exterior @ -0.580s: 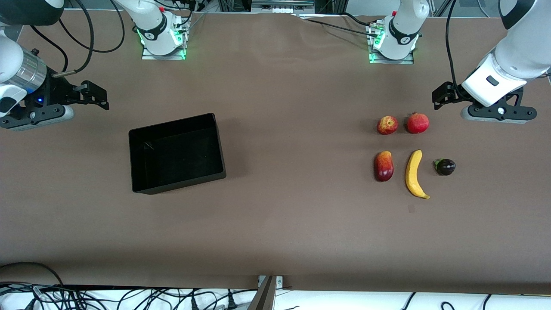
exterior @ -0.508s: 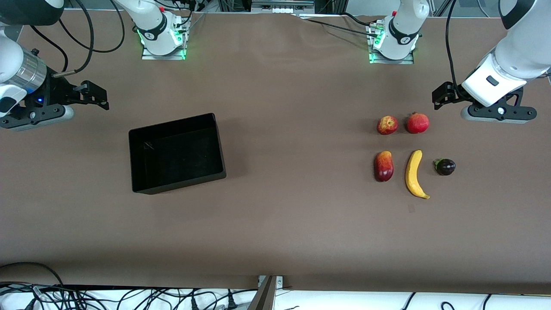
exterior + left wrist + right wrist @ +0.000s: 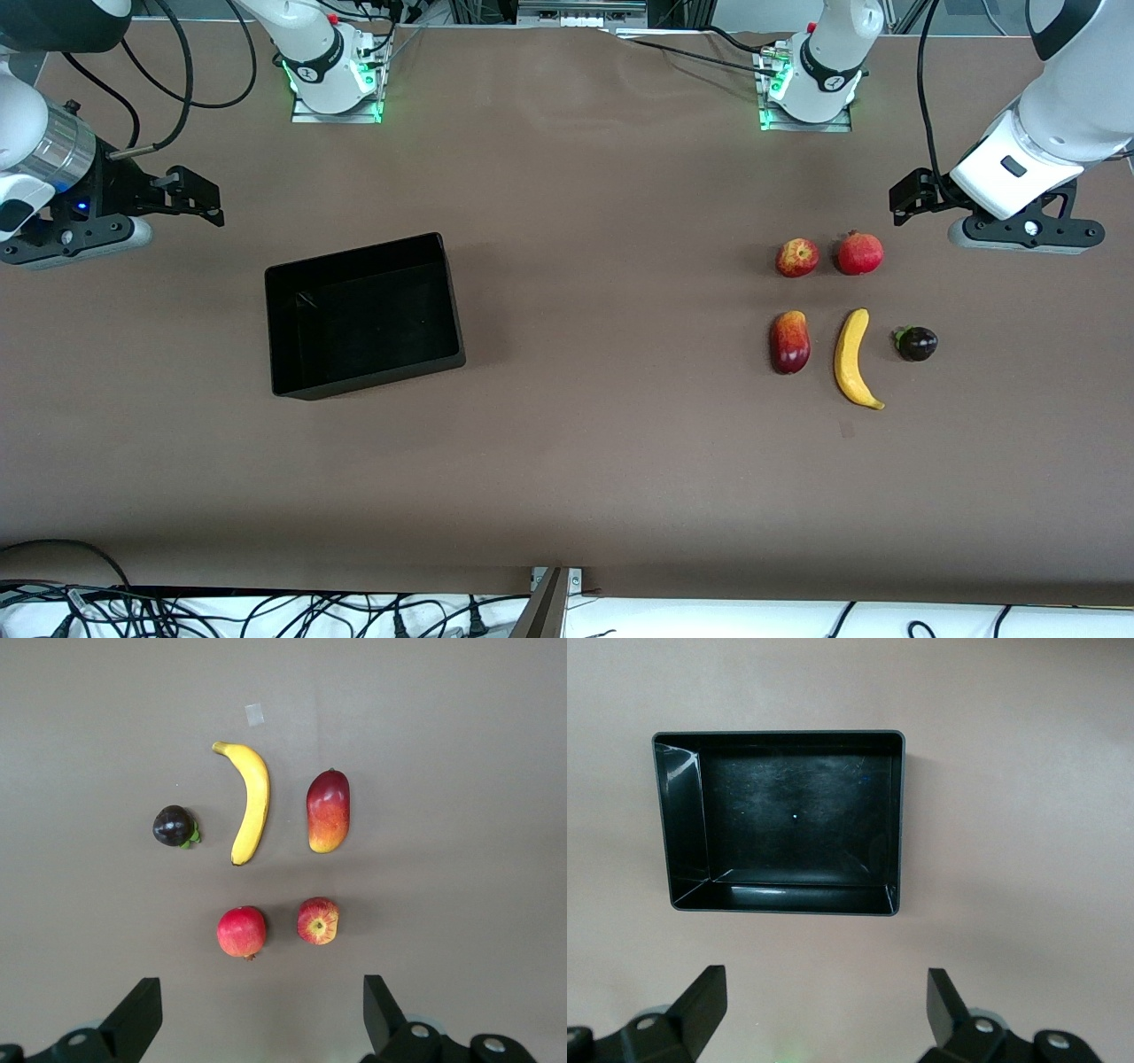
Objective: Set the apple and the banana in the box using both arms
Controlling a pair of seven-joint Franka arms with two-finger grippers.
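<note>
We hold both tools wide open and empty: left tool above the apple and banana, right tool above the empty box, ready to pick.

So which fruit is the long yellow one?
The banana, lying between the red-yellow mango and the small dark fruit; it is the only long, curved, all-yellow one.

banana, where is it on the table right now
The long curved yellow banana lies toward the left arm's end of the table, between the elongated red-yellow mango-like fruit and the small dark purple fruit.
</note>
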